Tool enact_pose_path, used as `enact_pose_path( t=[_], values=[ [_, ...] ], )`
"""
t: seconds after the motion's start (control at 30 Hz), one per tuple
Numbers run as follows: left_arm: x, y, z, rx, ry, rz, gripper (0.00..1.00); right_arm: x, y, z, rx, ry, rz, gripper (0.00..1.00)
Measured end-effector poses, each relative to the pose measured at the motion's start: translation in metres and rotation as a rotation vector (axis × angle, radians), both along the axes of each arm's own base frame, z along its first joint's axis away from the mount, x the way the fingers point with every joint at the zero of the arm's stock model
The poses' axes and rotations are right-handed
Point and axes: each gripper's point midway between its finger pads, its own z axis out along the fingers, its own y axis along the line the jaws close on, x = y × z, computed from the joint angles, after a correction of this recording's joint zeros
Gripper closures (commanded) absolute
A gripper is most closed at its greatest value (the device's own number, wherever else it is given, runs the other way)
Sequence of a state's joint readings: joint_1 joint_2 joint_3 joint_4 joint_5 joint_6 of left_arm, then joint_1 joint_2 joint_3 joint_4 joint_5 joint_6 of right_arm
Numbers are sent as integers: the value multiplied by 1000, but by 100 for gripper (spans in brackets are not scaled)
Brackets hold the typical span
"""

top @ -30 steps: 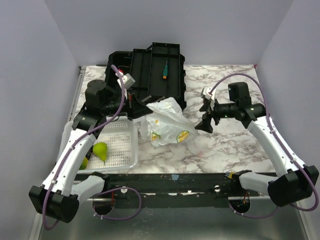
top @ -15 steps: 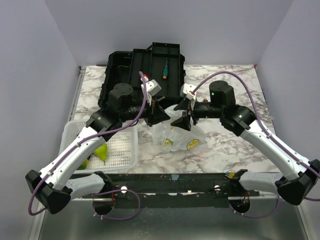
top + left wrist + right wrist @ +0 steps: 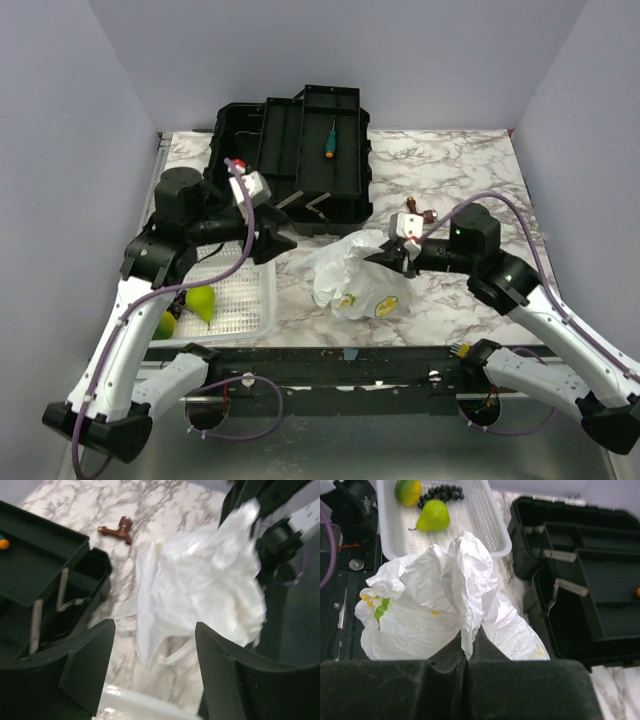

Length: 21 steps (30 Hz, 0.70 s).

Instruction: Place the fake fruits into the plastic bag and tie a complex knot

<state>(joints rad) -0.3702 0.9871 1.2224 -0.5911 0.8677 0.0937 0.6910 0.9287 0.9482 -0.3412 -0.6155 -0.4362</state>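
Our right gripper (image 3: 468,656) is clenched on a fold of the plastic bag (image 3: 358,282), which rests near the middle of the marble table (image 3: 450,170). Our left gripper (image 3: 152,630) stands released beside the bag, grasping nothing. Three fake fruits (image 3: 202,300) lie in the white basket (image 3: 250,300).

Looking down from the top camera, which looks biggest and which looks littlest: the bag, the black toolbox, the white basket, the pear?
Biggest to littlest in the top view:
1. toolbox
2. basket, though part of it is hidden
3. bag
4. pear
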Motion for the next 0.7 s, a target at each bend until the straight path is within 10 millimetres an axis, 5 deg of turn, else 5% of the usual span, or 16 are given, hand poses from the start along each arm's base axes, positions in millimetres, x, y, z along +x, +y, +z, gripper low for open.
enact_pose_path(
  t=[0.07, 0.23, 0.4, 0.53, 0.6, 0.7],
  values=[
    [-2, 16, -8, 43, -88, -1, 17, -9, -3, 12, 45, -55, 28, 99],
    [-16, 29, -49, 155, -187, -89, 11, -25, -4, 27, 102, -149, 101, 99],
    [-28, 15, -86, 229, -246, -215, 8, -34, -2, 26, 107, -182, 168, 99],
    [-41, -2, -95, 257, -318, -313, 2, -37, 0, 29, 122, -194, 195, 99],
    [-42, -9, -103, 271, -336, -333, 11, -39, 1, 30, 127, -196, 204, 99],
    [-33, -14, -122, 310, -352, -304, 47, -40, 1, 31, 132, -188, 209, 99]
  ],
)
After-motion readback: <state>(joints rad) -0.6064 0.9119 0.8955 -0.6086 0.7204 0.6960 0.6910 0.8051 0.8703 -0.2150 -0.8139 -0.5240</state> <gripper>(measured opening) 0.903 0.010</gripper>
